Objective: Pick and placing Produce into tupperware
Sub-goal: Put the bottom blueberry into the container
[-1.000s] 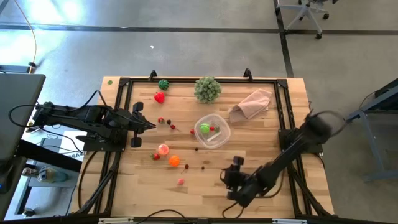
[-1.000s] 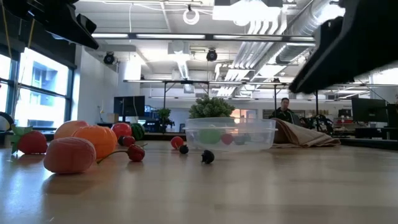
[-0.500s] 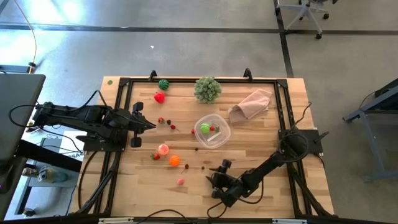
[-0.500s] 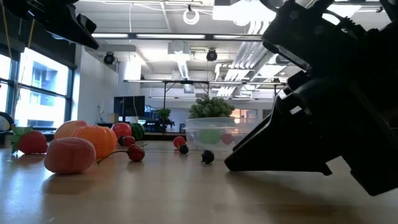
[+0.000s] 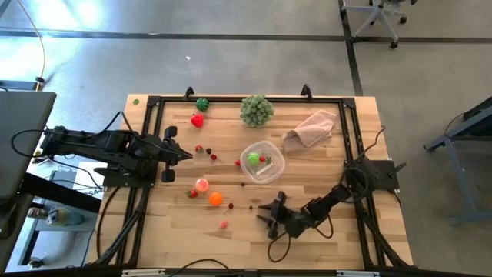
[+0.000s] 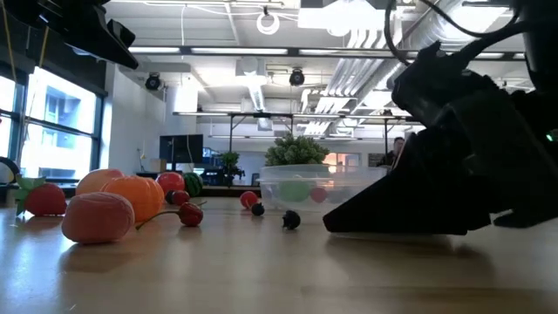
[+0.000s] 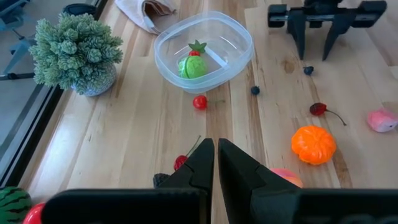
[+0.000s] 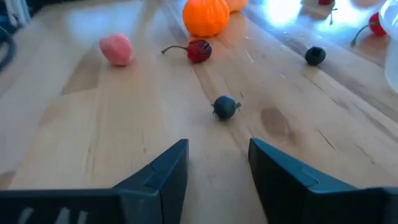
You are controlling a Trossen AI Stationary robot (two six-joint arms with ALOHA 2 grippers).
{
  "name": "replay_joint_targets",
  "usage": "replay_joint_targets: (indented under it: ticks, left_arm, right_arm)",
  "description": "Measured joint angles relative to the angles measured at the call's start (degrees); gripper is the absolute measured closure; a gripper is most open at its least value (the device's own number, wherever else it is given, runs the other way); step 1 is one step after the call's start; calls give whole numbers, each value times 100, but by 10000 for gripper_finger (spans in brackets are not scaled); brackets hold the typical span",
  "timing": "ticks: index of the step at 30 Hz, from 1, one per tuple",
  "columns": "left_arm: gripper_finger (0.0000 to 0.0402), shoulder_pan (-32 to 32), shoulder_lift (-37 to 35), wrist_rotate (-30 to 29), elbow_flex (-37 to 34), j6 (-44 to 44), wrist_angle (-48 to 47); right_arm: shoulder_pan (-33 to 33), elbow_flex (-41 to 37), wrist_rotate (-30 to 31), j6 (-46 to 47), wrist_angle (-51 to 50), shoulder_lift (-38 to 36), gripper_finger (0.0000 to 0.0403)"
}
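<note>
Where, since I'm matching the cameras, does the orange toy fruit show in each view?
High view: orange toy fruit, left of centre.
Low view: orange toy fruit, left, behind a pink piece.
Left wrist view: orange toy fruit nearer than the red cherry.
Right wrist view: orange toy fruit beyond the red cherry.
Shared landmark: that red cherry.

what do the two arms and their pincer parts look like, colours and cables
Both arms are black, jointed, with black cables looping beside them. The left pincer has two flat, dark, wedge-shaped fingers. The right pincer has two dark, blunt, angular fingers; from across the table it shows as a two-pronged fork on a crossbar. No markings show.
</note>
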Motion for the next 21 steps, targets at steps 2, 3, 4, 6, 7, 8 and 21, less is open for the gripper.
replay_joint_targets:
  ticks: [2,3,4,6,7,8,21]
  left_arm:
    - [387,0,1,-2,0,-1,0]
    - [387,1,1,0,0,1,0]
    - [387,0,1,0,0,-1,0]
    - [387,2,0,-2,0,0,0]
    - [387,0,1,0,0,-1,0]
    - [387,1,0,-1,0,0,0]
    - [387,0,1,-2,0,0,0]
  right_arm:
    - [-89,-91,-196,33,110,-22,249]
    - [-130,-103,-292,-8,126,-30,252]
    - [-169,-96,-369,-128,127,-30,254]
    - [-232,-17,-426,-385,80,-21,257]
    - [-268,33,-457,-533,50,-14,258]
    - [-312,78,-494,-656,27,-9,258]
    - [-719,316,-1015,-967,-247,-6,258]
